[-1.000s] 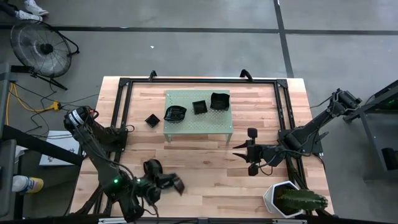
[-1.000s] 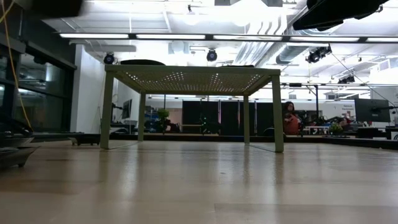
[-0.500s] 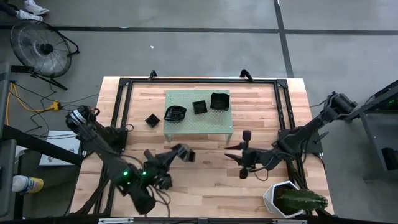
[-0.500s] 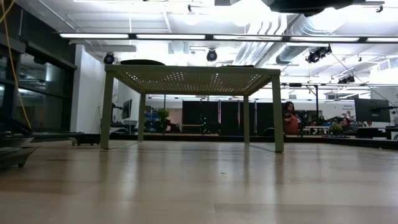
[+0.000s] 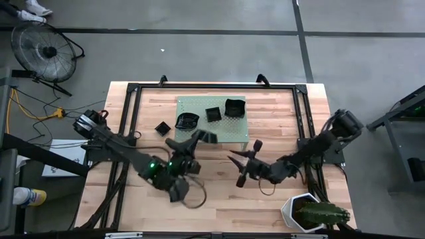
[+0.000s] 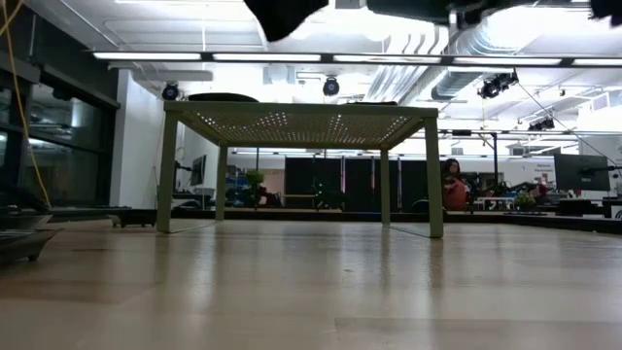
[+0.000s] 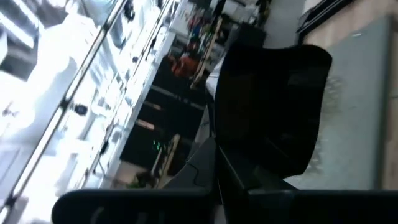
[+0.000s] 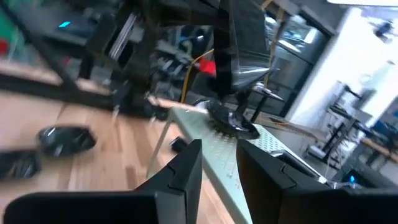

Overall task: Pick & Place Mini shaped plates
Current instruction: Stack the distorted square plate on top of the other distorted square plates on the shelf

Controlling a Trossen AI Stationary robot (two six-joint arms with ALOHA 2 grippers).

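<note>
Wooden tabletop (image 5: 279, 119) seen from above, carrying a pale green perforated stand (image 5: 211, 129). On the stand: three black mini plates (image 5: 214, 114); a fourth small plate (image 5: 161, 127) on the wood just beside the stand's left edge. Left gripper (image 5: 201, 136) at the stand's front-left corner, jaws clamped shut on a black mini plate (image 5: 206, 137). Right gripper (image 5: 241, 164) near the stand's front-right corner, fingers spread, holding nothing. White hexagonal pot (image 5: 300, 211) well apart from the stand.

Level across the table: stand legs (image 6: 432, 173), room behind.

Left wrist: held plate (image 7: 273, 106) over the stand's surface.

Right wrist: parted fingers (image 8: 180, 177) facing the stand.
</note>
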